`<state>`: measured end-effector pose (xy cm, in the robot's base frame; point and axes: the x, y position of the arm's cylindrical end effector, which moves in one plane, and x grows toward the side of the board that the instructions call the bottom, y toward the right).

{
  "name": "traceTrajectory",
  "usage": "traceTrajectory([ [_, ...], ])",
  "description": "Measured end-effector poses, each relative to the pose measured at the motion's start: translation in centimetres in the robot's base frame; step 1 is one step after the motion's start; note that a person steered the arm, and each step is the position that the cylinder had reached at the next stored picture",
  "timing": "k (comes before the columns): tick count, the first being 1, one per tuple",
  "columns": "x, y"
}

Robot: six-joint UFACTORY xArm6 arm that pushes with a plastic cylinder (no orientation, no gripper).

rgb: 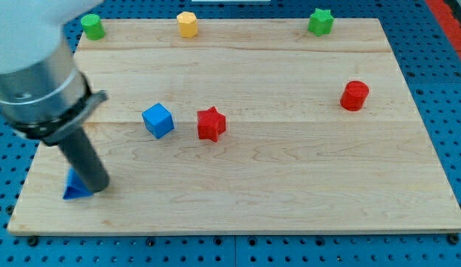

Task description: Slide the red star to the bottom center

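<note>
The red star [211, 124] lies a little left of the board's middle. A blue cube [158, 120] sits just to its left, with a small gap between them. My tip [97, 188] is at the view's lower left, well left of and below the red star. It stands over a blue triangular block [75, 189], which it partly hides; whether they touch cannot be told.
A red cylinder [355, 96] lies at the right. Along the top edge are a green cylinder [93, 27], a yellow block [187, 24] and a green star [320, 21]. The wooden board [289, 185] lies on a blue pegboard.
</note>
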<state>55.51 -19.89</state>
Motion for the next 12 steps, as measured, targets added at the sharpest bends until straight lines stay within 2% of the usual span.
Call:
traceTrajectory([
  [2, -0.5, 3.8],
  [4, -1.2, 4.4],
  [5, -3.5, 3.5],
  [7, -13.6, 5.1],
  [8, -14.1, 12.2],
  [9, -10.4, 13.9],
  [10, -7.8, 18.0],
  [11, -11.9, 17.7],
  [12, -7.1, 20.3],
])
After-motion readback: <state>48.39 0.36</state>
